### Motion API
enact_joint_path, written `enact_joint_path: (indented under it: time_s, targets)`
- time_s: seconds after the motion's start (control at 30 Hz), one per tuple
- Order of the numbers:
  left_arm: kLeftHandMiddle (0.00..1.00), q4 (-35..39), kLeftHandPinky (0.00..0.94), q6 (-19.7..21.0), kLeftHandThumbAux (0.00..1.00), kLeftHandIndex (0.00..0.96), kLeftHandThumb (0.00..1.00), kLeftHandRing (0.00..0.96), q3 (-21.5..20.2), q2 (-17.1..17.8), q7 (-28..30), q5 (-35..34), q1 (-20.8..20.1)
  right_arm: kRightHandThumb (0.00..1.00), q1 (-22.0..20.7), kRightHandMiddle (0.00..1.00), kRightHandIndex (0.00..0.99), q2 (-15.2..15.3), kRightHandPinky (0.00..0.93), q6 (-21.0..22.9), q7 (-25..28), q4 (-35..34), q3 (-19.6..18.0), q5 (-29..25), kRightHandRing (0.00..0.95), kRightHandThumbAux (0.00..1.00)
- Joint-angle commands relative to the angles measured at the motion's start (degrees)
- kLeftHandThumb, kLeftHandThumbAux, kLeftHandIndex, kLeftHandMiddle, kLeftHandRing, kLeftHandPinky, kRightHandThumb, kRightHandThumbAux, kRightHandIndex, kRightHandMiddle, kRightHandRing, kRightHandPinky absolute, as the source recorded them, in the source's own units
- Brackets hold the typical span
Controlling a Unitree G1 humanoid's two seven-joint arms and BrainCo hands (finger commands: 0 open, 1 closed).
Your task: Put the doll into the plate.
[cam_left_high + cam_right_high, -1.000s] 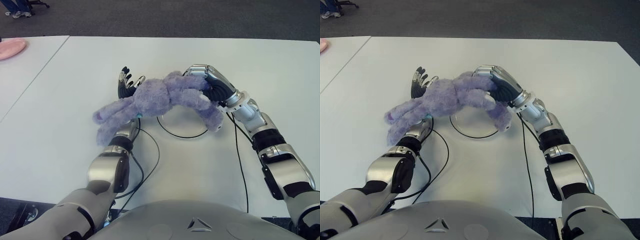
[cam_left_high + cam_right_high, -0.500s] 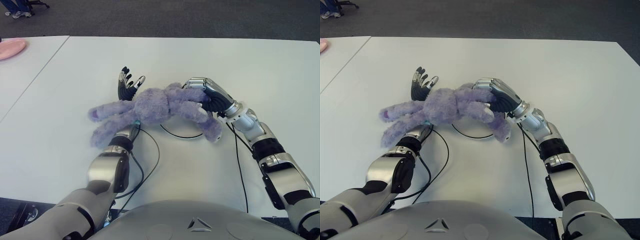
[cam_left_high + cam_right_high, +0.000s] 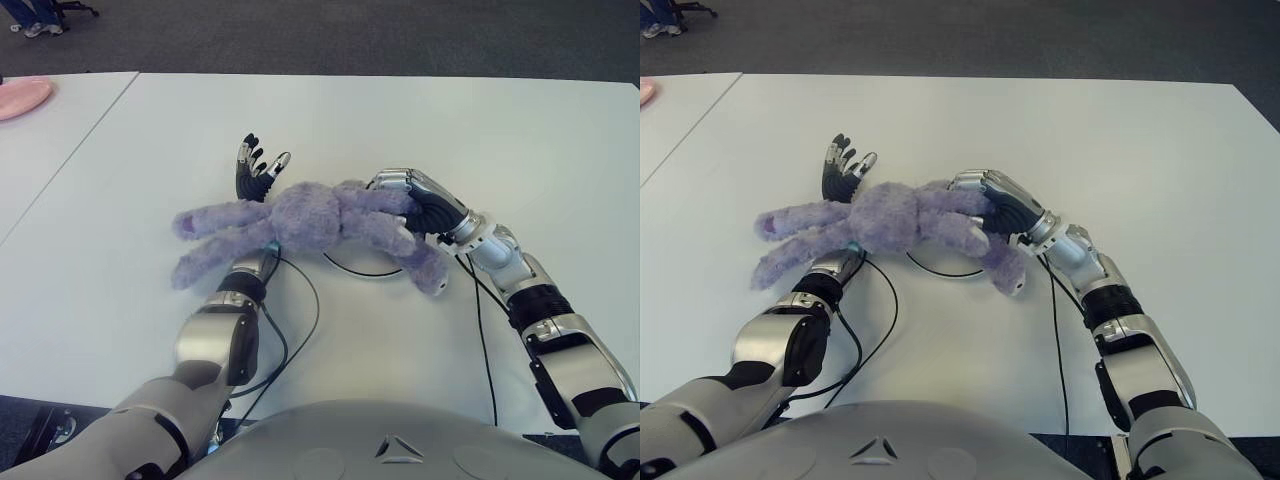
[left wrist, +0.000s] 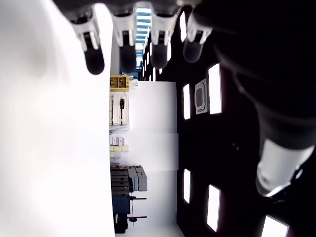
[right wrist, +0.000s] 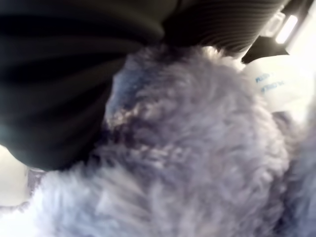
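The wide white surface (image 3: 420, 120) filled most of what I saw, with a second white surface beside it on my left carrying a pink dish (image 3: 22, 97) at its far edge. Across the middle lay the fluffy purple plush doll (image 3: 300, 215), its long limbs trailing toward my left and one leg hanging toward my right. It covered most of the white round plate with a dark rim (image 3: 362, 268), of which I could see only the near arc below the doll's body. My right hand (image 3: 415, 200) was clamped on the doll's right end, its fingers (image 3: 975, 182) wrapped over the fur; the wrist view showed fur pressed against the palm. My left hand (image 3: 255, 170) stood just behind the doll, its fingers (image 4: 94, 54) spread and holding nothing. Black cables (image 3: 300, 320) ran along the surface beside both forearms.
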State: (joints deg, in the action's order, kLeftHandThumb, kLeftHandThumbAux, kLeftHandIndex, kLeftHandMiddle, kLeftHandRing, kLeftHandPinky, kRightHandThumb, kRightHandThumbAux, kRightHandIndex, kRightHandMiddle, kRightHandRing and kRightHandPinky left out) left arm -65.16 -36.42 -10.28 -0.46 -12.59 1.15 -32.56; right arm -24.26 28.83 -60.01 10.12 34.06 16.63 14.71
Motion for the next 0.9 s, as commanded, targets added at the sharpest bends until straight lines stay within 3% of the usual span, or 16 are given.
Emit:
enact_joint_path:
  time_s: [0.03,0.17,0.23,0.33,0.4,0.5,0.7,0.8,0.9]
  targets:
    - [0.1,-10.52,0.156,3.24,0.68,0.099,0.0,0.11,0.01,-4.84,1.63,0.14,15.09,0.693,3.04,0.843,0.432,2.14,0.817,8.7,10.95,-0.19,3.03,-2.4,0.843,0.73]
    - [0.098,-10.55,0.157,3.32,0.684,0.097,0.0,0.11,0.06,-4.8,1.58,0.21,15.05,0.681,3.68,0.677,0.421,2.06,0.658,11.25,12.44,-0.59,2.89,-3.26,0.682,0.733]
    - [0.097,-10.57,0.156,3.38,0.686,0.096,0.0,0.109,0.05,-4.8,1.58,0.21,15.0,0.674,3.81,0.546,0.415,1.93,0.566,11.97,12.92,-0.41,2.85,-3.44,0.571,0.734]
    - [0.096,-10.6,0.155,3.48,0.684,0.094,0.0,0.108,0.14,-4.77,1.5,0.31,14.97,0.669,4.04,0.425,0.407,1.79,0.501,13.29,14.16,-0.17,2.84,-4.27,0.491,0.736]
    - [0.095,-10.62,0.154,3.55,0.682,0.092,0.0,0.108,0.14,-4.77,1.49,0.32,14.94,0.363,4.06,0.322,0.236,1.68,0.429,13.96,14.85,0.31,2.79,-4.78,0.412,0.73]
    - [0.094,-10.64,0.155,3.67,0.681,0.089,0.0,0.108,0.09,-4.76,1.55,0.26,14.88,0.204,3.58,0.249,0.125,1.4,0.378,14.51,15.4,2.1,2.64,-5.05,0.35,0.715]
    - [0.091,-10.69,0.153,3.6,0.677,0.077,0.0,0.106,-0.01,-4.8,1.64,0.18,14.86,0.082,0.87,0.058,0.015,1.58,0.184,16.2,13.01,5.57,2.9,-1.07,0.137,0.649]
    - [0.088,-10.72,0.153,3.68,0.675,0.071,0.0,0.105,0.02,-4.8,1.67,0.2,14.83,0.06,-0.28,0.019,0.004,1.53,0.072,16.75,10.88,7.27,3.24,1.29,0.046,0.603]
    - [0.086,-10.76,0.151,3.82,0.67,0.066,0.0,0.104,0.12,-4.84,1.47,0.32,14.82,0.054,-2.2,0.006,0.001,1.19,0.023,16.81,8.13,11.07,3.86,3.85,0.015,0.561]
